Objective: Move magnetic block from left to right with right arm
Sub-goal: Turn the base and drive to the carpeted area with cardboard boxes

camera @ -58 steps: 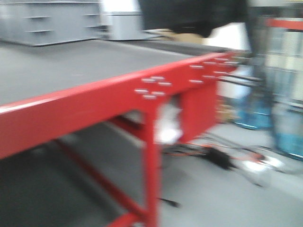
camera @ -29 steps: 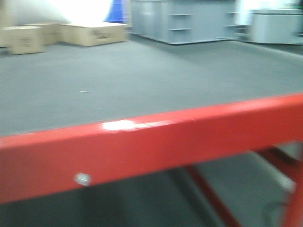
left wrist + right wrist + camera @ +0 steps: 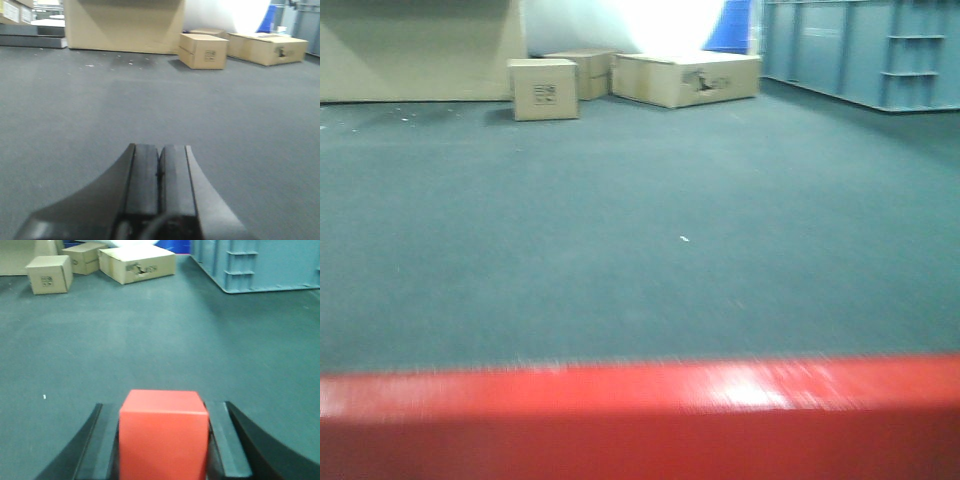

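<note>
Red block (image 3: 163,435) sits clamped in the right gripper (image 3: 162,440); left gripper (image 3: 159,185) is pressed closed, empty, boxes (image 3: 202,50) far off.

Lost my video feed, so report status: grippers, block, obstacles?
Right gripper shut on the magnetic block. Left gripper shut, empty. Cardboard boxes far back, nothing near the grippers.

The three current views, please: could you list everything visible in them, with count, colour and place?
magnetic block: one, red, between the right pincer's fingers.
cardboard boxes: three, tan, grouped at the far end.
big carton: one, tan, far left.
crate: at least one, grey-blue, far right.
beam: one, red, across the bottom of the front view.
surface: one, grey, filling the middle.
left pincer: one, black, shut, empty.
right pincer: one, black, shut on the block.
</note>
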